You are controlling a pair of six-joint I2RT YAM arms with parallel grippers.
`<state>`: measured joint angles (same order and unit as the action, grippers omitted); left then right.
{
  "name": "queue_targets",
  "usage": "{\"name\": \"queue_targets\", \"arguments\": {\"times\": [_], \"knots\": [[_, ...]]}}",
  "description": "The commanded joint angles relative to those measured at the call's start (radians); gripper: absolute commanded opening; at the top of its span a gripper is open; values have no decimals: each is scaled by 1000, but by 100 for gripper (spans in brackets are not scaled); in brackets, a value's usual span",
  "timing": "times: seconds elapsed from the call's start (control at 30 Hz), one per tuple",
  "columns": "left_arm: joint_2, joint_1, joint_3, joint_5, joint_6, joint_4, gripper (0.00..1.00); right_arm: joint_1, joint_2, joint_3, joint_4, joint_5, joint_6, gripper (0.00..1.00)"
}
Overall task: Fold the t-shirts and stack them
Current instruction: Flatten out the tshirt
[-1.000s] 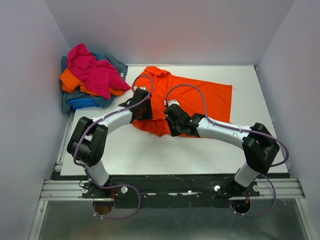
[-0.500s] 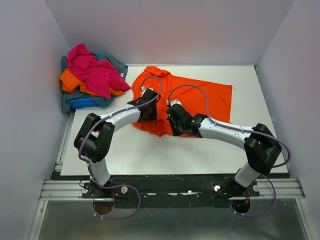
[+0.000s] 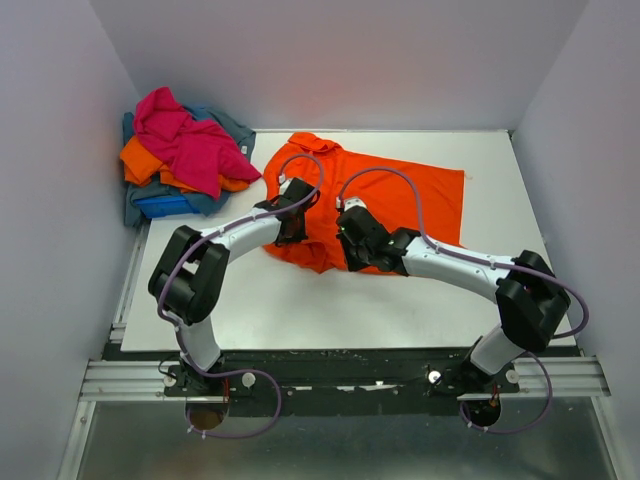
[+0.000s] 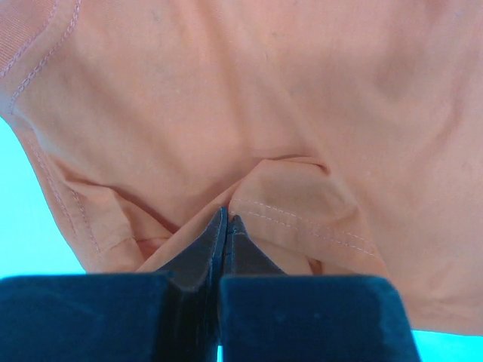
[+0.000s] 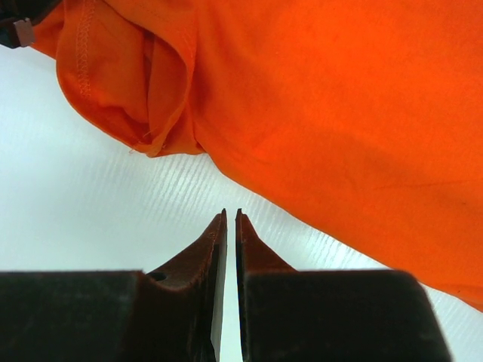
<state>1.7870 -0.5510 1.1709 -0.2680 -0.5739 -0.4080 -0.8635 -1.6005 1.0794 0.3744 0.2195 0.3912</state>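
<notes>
Folding step: orange t-shirt point(image 3: 400, 190) spread mid-table point(image 3: 300, 300). Left claw point(image 4: 225, 220) pinched on crease at near-left hem. Right claw point(image 5: 230, 215) together, empty (over bare table beside hem). Next, likely: right opens, takes hem. Other shirts point(image 3: 180, 160) heaped far-left.

Arms: two, left arm point(image 3: 235, 232) and right arm point(image 3: 455, 263).
Grippers: two, left gripper point(image 4: 226, 219) and right gripper point(image 5: 231, 215).
Shirts spread flat: one, the orange t-shirt point(image 3: 400, 195).
Shirts heaped: three colours showing in the pile point(image 3: 185, 140), pink, orange, grey-blue; exact count hard to tell from here.
Tables: one, the white table point(image 3: 300, 310).
</notes>
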Motion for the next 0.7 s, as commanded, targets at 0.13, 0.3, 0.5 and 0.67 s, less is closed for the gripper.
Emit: {"name": "queue_targets", "arguments": {"times": [0.13,0.3,0.5,0.67], "knots": [[-103,-1,29,21,-15,-60,0,15,80,-62,-35,-2,5,18],[-254,-1,-71,27,-66,-60,0,49,204,-165,-65,35,31,24],[-474,0,-243,36,-167,-98,0,135,410,-350,-83,76,158,27],[-667,2,-407,53,-274,-117,0,245,666,-525,-62,98,257,40]]}}
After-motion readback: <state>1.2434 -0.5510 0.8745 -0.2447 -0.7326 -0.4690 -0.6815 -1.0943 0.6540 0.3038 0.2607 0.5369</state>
